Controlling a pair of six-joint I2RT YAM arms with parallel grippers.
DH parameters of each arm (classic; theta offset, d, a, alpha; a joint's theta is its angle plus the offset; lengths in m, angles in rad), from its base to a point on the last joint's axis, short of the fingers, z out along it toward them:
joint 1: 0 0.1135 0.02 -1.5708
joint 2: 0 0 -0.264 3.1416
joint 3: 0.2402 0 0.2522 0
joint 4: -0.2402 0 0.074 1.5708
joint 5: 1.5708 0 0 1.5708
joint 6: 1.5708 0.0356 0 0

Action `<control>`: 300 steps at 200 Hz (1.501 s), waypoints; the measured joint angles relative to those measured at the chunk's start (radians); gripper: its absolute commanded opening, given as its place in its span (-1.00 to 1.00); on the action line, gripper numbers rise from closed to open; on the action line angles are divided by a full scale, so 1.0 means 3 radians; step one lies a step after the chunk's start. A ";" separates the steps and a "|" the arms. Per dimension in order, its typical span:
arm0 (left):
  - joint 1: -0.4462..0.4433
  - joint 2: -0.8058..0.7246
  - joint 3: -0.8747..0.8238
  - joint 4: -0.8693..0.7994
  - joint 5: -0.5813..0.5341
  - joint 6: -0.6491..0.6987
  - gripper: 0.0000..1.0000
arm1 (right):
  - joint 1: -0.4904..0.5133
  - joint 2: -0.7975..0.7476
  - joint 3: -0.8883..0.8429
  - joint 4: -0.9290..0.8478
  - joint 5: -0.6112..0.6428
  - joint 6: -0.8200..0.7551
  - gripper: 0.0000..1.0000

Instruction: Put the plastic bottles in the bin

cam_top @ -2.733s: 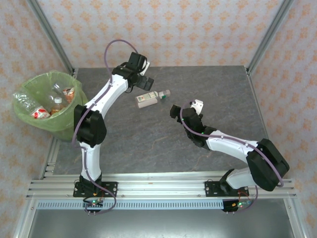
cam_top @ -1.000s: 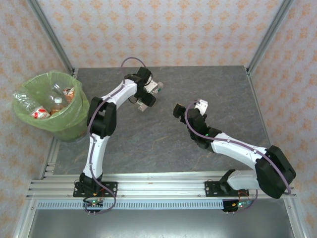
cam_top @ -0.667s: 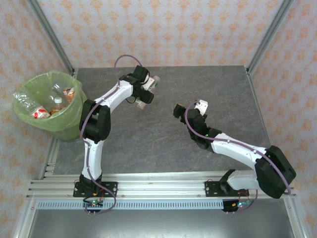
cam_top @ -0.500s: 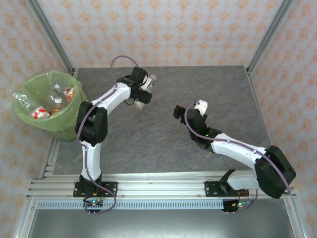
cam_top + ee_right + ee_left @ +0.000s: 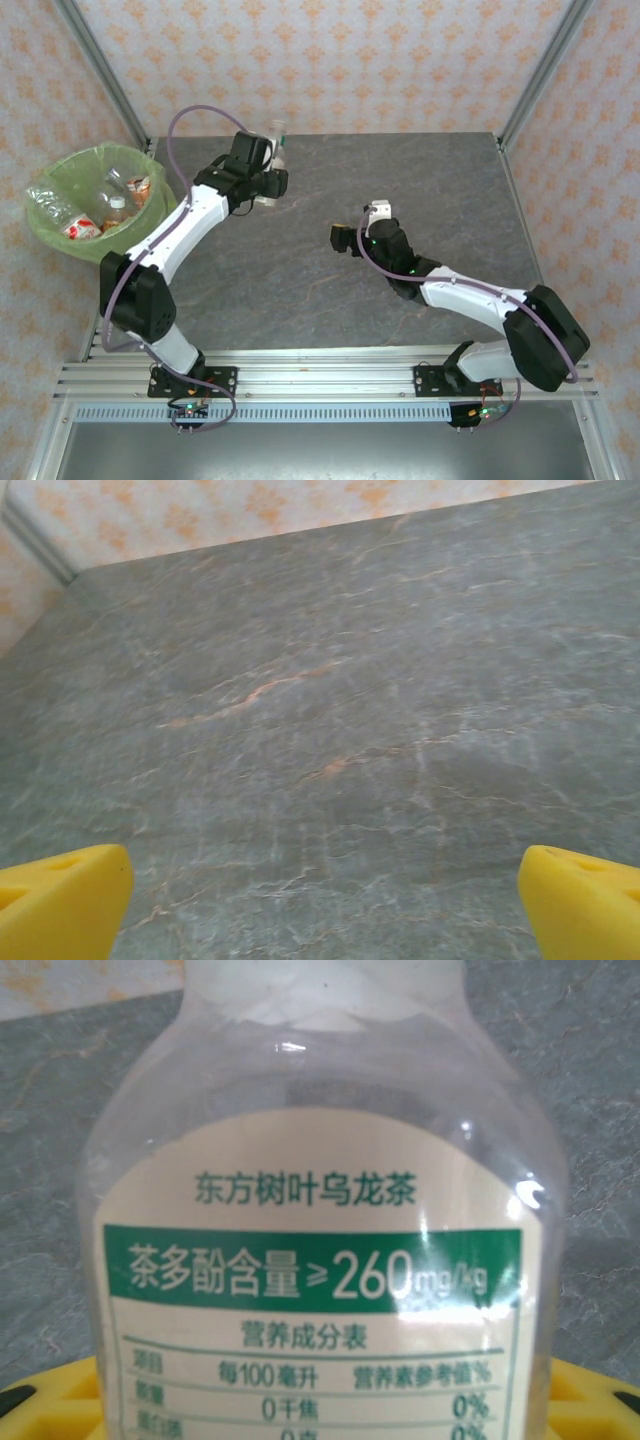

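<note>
- Target: tea bottle, clear plastic with a white-green label, looks empty, so judge it light
- Thin walls will likely dent under a hard squeeze, and the smooth label film may slip, so moderate force only
- Best hold is across the straight labelled body, not the tapered shoulder or neck, and that's where it's taken now
- Left tool is clamped on that bottle, partly closed to body width; yellow pads sit either side of its lower body in the wrist view
- The bottle is up off the tabletop near the far edge, neck pointing away, well apart from the bin
- The bin stands off the tabletop's left edge, lime-green bag liner, with several bottles already inside; the mouth is much wider than any bottle, so the drop should be forgiving
- Right tool is spread fully wide, holding nothing and touching nothing, hanging over bare tabletop mid-scene
- Risk as I read it: a light bottle could bounce off the ones already in, so release low over the bin's middle
</note>
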 measured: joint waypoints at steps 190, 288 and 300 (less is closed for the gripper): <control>0.0287 -0.1488 -0.0079 -0.0142 -0.1222 -0.0037 0.07 | 0.0004 0.0058 0.0027 0.0576 -0.0861 -0.0336 0.98; 0.0707 -0.1644 -0.0088 -0.0109 -0.1980 -0.0446 0.05 | 0.0033 0.0141 0.0051 0.0572 -0.0907 -0.0388 0.98; 0.0811 -0.1649 -0.0112 -0.0098 -0.2047 -0.0533 0.05 | 0.0033 0.0141 0.0058 0.0571 -0.0914 -0.0403 0.98</control>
